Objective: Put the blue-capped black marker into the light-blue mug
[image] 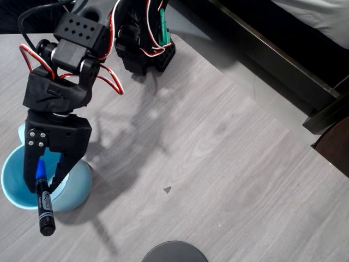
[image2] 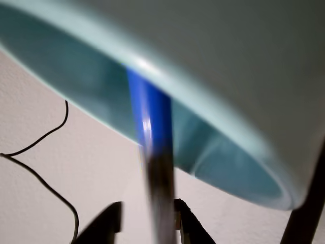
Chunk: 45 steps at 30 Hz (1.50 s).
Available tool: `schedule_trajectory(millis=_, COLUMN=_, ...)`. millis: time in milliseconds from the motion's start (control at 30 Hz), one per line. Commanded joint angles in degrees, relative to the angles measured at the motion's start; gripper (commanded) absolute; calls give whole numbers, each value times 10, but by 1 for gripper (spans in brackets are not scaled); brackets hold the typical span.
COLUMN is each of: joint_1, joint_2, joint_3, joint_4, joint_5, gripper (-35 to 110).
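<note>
In the wrist view, closest to the lens, the two dark fingers [image2: 109,223] of the tool [image2: 147,223] sit at the 6 o'clock edge, slightly open, with a gap beside the blurred black barrel of the marker [image2: 152,127], so the tool is letting go of the marker. The barrel rises toward 12 o'clock and turns into a bright blue cap, whose end passes over the rim of the mug [image2: 238,132] and shows against its pale blue inside. The mug's opening and outer wall fill the upper part from 10 o'clock round to 4 o'clock. Beyond it lies a pale surface with a thin black cable [image2: 45,134] curling at 9 o'clock.

In the overhead view, the tool [image: 46,172] hangs at about 8 o'clock, over the mug [image: 76,191], which stands on the grey wood-grain table [image: 218,164]. The marker [image: 43,202] is being released near its blue cap; the cap lies within the mug's outline, while the labelled black barrel crosses the rim toward 6 o'clock and its end reaches past the mug over the table. The arm [image: 76,49], black with red and white wires, runs up to its base at 12 o'clock. A small dark speck [image: 167,190] lies near the centre, and a dark round object [image: 174,252] is cut off at 6 o'clock.
</note>
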Motion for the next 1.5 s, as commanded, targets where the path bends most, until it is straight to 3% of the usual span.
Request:
schedule_trajectory(millis=0, joint_1=-4, joint_2=20, joint_3=-1, joint_4=-10, joint_5=2, gripper=28)
schedule_trajectory(millis=367, joint_1=-28, joint_2=73, joint_3=29, joint_4=-10, joint_5=-39, gripper=30)
schedule_trajectory(millis=533, joint_1=-100, joint_2=168, joint_3=90, joint_4=-11, joint_5=-173, gripper=26)
schedule_trajectory(millis=633, joint_1=-143, joint_2=255, joint_3=145, joint_4=-11, joint_5=-288, gripper=0)
schedule_trajectory(millis=933, joint_1=-219, joint_2=553, joint_3=374, joint_4=-1, joint_5=-487, gripper=0)
schedule_trajectory(millis=1467, joint_1=-282, joint_2=773, joint_3=536, joint_4=104, joint_5=-530, gripper=0)
